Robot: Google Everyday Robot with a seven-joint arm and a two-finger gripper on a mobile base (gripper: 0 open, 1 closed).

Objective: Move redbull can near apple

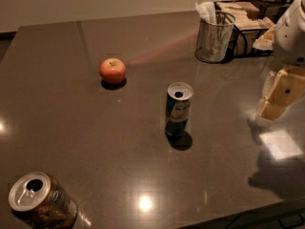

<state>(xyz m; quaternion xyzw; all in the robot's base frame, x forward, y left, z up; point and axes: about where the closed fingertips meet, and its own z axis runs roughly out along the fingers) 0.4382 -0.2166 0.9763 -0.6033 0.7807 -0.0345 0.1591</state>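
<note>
The redbull can (pixel 178 109) stands upright near the middle of the dark countertop (pixel 95 142), its silver top open. The apple (pixel 112 70) sits to the can's far left, about two can-widths away, red-orange with a yellowish stem dimple on top. My gripper (pixel 278 100) hangs at the right edge of the view under the white arm (pixel 291 30). It is well to the right of the can, touches nothing and holds nothing.
A wider can with brownish-orange patterned sides (pixel 40 206) stands at the near left corner. A wire mesh cup with napkins (pixel 214 36) and a wooden organiser (pixel 248 23) stand at the back right. The counter's front edge runs along the lower right.
</note>
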